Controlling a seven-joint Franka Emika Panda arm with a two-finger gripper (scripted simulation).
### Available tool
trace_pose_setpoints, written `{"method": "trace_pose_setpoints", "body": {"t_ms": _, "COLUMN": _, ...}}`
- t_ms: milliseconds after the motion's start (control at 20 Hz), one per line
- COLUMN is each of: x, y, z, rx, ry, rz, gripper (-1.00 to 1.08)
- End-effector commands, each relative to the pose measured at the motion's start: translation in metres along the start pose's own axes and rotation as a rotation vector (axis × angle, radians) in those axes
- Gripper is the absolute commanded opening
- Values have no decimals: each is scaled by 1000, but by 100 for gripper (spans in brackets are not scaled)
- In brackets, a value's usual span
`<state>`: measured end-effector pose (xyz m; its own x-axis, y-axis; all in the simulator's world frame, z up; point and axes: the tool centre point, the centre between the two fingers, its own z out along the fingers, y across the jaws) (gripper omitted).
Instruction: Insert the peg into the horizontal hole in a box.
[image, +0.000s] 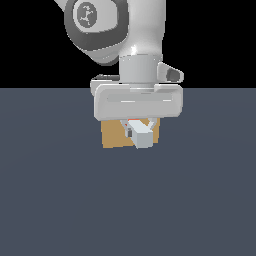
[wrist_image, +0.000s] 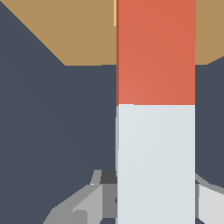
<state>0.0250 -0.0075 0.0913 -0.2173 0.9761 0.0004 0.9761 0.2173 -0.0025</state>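
The gripper (image: 140, 131) hangs low over the grey floor (image: 60, 200), right in front of the box (image: 112, 136), and it has the peg (wrist_image: 155, 52) clamped between its fingers. In the wrist view the peg fills the frame: a pale grey-white half nearest the camera, an orange-red half beyond it, running straight out toward the tan box. That pale end is the one being held, which makes sense, since it leaves the red end free to lead into the opening.

In the exterior view the peg's pale end points out at us, with a sliver of red just above it under the hand, so the bar lies level and aims away into the box face. A level hold is what a horizontal hole demands.

Now the hole itself: in the exterior view the hand and peg cover the middle of the box, so it cannot be seen there. In the wrist view a thin lighter strip (wrist_image: 115, 13) shows beside the peg's edge on the box, which may be the edge of the hole, though I can't be sure. The red tip runs out of frame, so whether it has entered or only reached the face is not clear.

My read: this is the lining-up or early push stage. A small sideways error would jam the tip against the face.
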Motion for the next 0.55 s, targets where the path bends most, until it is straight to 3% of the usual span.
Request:
{"method": "trace_pose_setpoints", "body": {"t_ms": 0, "x": 23, "y": 1, "z": -1, "rx": -3, "ry": 0, "rz": -2, "gripper": -100}}
{"method": "trace_pose_setpoints", "body": {"t_ms": 250, "x": 53, "y": 1, "z": -2, "rx": -4, "ry": 0, "rz": -2, "gripper": -100}}
{"method": "trace_pose_setpoints", "body": {"t_ms": 500, "x": 62, "y": 2, "z": -2, "rx": -4, "ry": 0, "rz": -2, "gripper": -100}}
